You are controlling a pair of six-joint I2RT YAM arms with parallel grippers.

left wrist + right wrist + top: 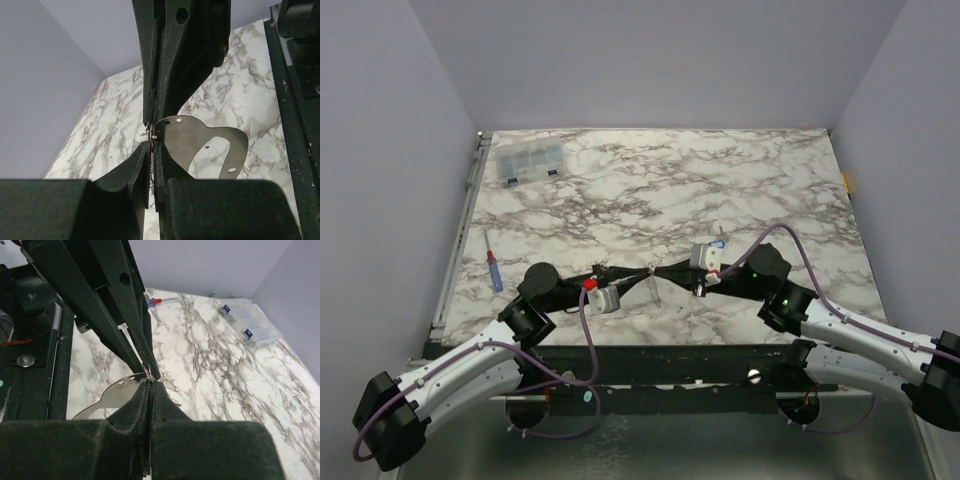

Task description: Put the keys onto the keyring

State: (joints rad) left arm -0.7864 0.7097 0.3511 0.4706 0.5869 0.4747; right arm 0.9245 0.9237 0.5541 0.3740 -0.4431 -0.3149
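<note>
My left gripper (642, 273) and right gripper (662, 272) meet tip to tip above the middle of the table, both shut. The thin silvery keyring (148, 372) sits right at the meeting point, pinched in the left gripper's fingertips; it also shows in the left wrist view (150, 134). A flat silver-grey key (200, 142) with small holes and a large opening hangs beside the tips and reaches the ring; it also shows in the right wrist view (107, 395). The right gripper's jaws are closed on a thin flat edge, mostly hidden. I see a blue tag beside the right gripper.
A blue-handled, red-tipped screwdriver (493, 270) lies at the table's left edge. A clear compartment box (530, 163) stands at the far left corner and shows in the right wrist view (248, 327). The marble table (750, 190) is bare at the right.
</note>
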